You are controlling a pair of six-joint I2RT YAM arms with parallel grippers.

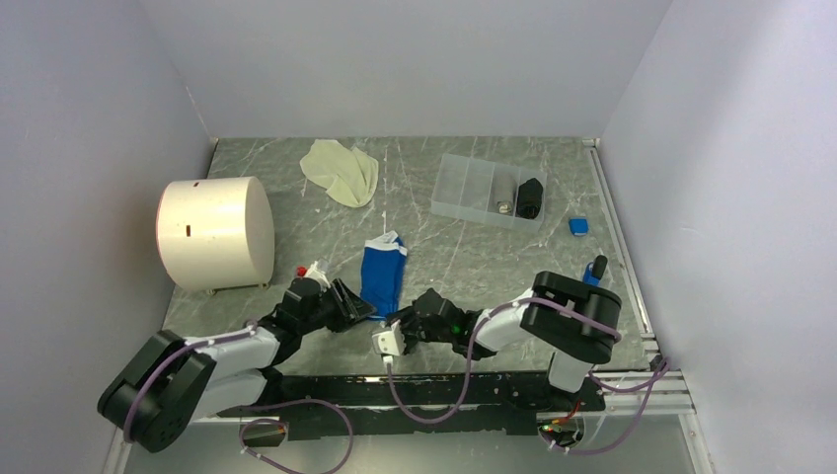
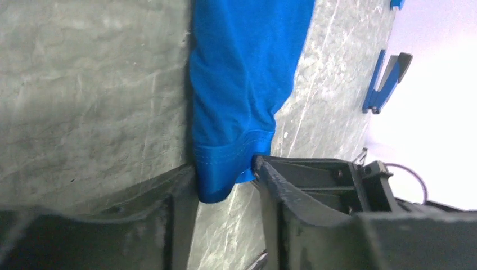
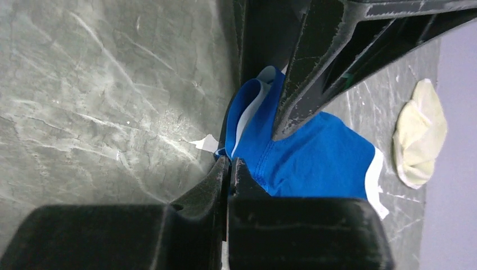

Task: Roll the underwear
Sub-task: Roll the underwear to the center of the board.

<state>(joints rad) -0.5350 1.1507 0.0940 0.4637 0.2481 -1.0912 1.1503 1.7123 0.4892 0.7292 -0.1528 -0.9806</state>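
Note:
The blue underwear [image 1: 383, 276] lies as a narrow strip on the grey table, its white edging at the far end. My left gripper [image 1: 352, 301] is at its near left end. In the left wrist view the bunched blue hem [image 2: 225, 163] sits loosely between its open fingers. My right gripper [image 1: 398, 318] is shut, and its tips [image 3: 230, 164] pinch the near edge of the blue cloth [image 3: 315, 157]. The cream underwear [image 1: 341, 170] lies crumpled at the back and also shows in the right wrist view [image 3: 419, 132].
A white cylinder [image 1: 215, 232] stands at the left. A clear compartment box [image 1: 464, 188] at the back right holds a black roll [image 1: 530, 197]. Small blue blocks [image 1: 578, 226] [image 1: 595, 269] lie by the right wall. A small red-and-white item [image 1: 310, 270] lies beside the left gripper.

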